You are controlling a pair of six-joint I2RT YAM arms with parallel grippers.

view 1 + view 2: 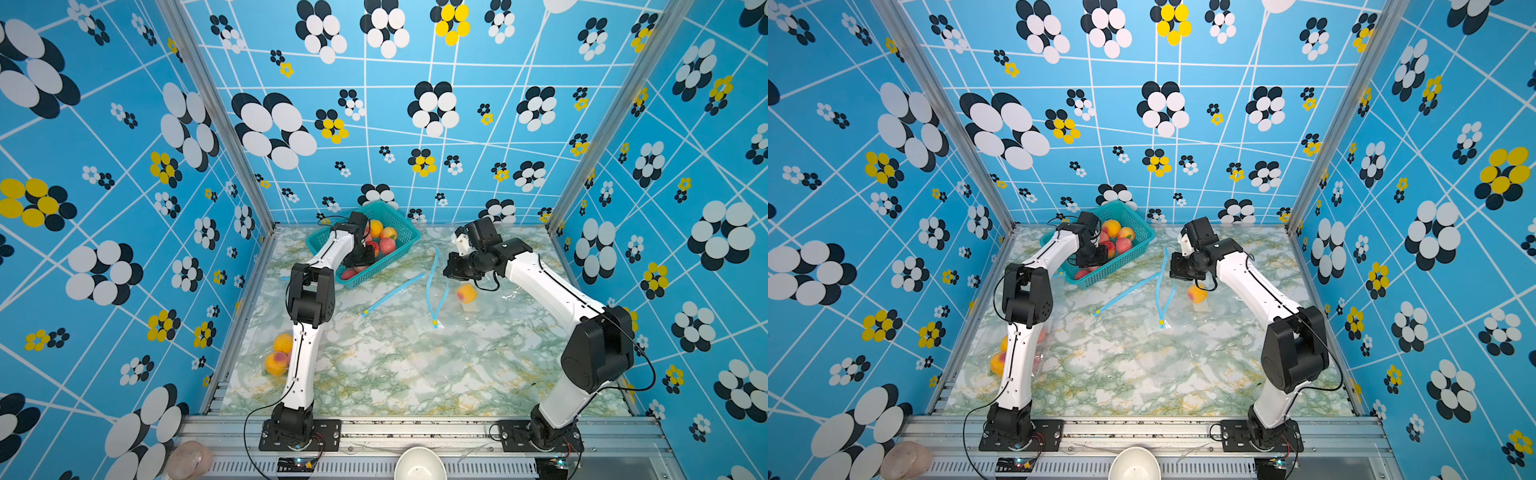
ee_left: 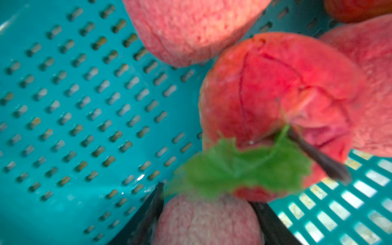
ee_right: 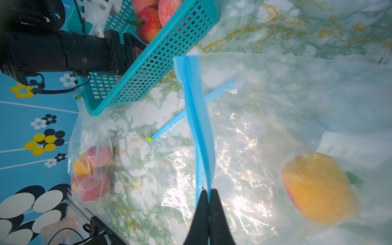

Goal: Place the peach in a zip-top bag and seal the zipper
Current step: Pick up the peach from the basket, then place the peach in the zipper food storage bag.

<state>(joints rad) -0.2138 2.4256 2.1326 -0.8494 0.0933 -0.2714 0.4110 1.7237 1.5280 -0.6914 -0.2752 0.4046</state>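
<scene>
Peach (image 2: 207, 222), pale, sits between the jaws of my left gripper (image 2: 206, 203), which flank it closely; whether they grip it I cannot tell. Blue flowered walls (image 1: 124, 166) enclose three sides of the marble table (image 1: 374, 395), bare toward its near edge. The teal basket (image 1: 400, 226) holding the peach lies by the back wall. My right gripper (image 3: 209, 195) pinches the blue zipper strip (image 3: 197, 118) of the zip-top bag (image 3: 275, 95).

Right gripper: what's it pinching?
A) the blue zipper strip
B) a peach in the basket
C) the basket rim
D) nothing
A: in the right wrist view the right gripper is shut on the blue zipper strip, well clear of the basket.
</scene>
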